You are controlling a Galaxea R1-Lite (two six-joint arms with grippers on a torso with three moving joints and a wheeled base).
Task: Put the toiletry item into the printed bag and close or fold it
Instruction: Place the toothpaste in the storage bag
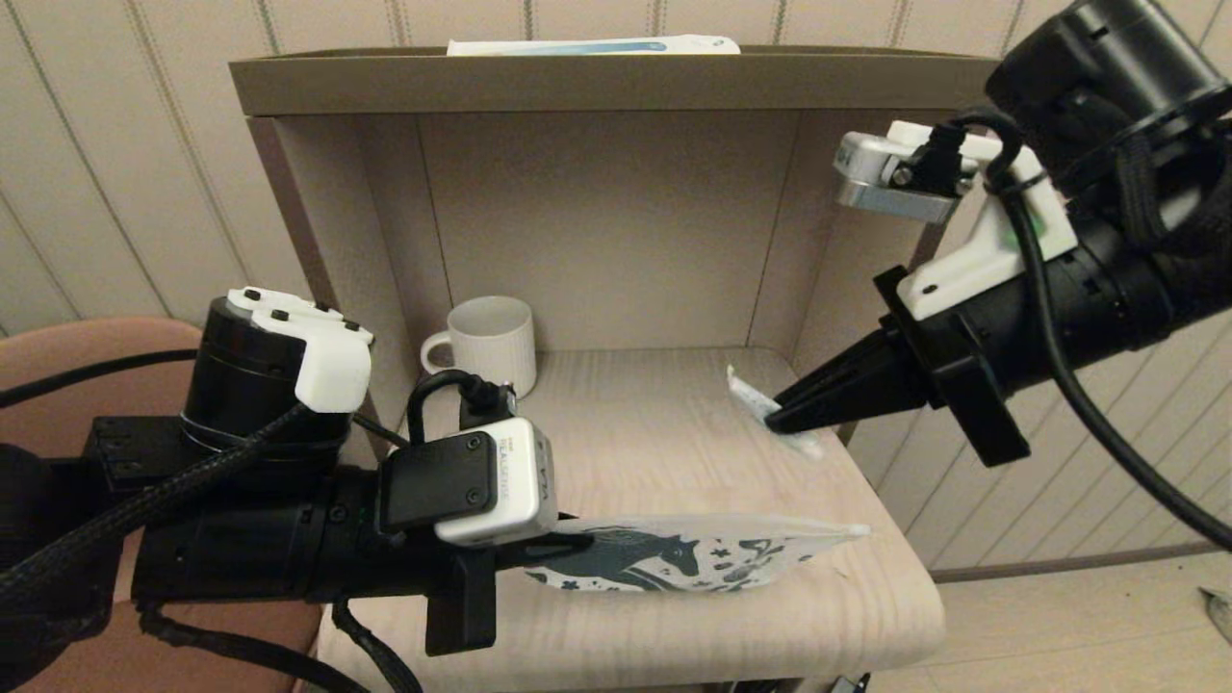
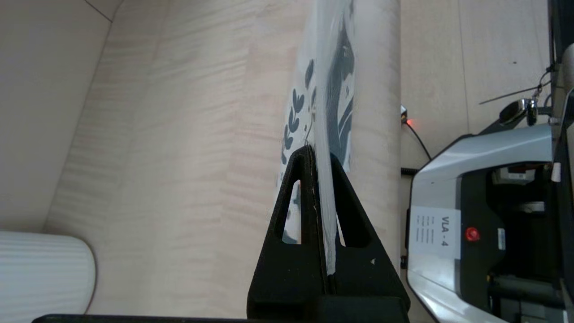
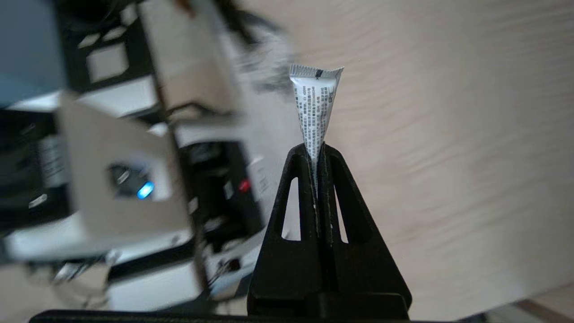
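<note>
Right tool point(image 1: 782, 416) (clamping sachet point(image 1: 749, 395)) mid-shelf

Bare shelf surface point(image 1: 626, 423) lies open between the mug point(image 1: 489, 342) at the back left corner and the printed bag point(image 1: 693, 553) along the front edge.

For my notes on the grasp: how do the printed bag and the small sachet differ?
The printed bag is long, flat and carries a teal horse; the sachet is small, white, with fine black text. The left end effector holds the bag near the table's front edge, the right end effector the sachet further back. Both are pinched and lifted.
</note>
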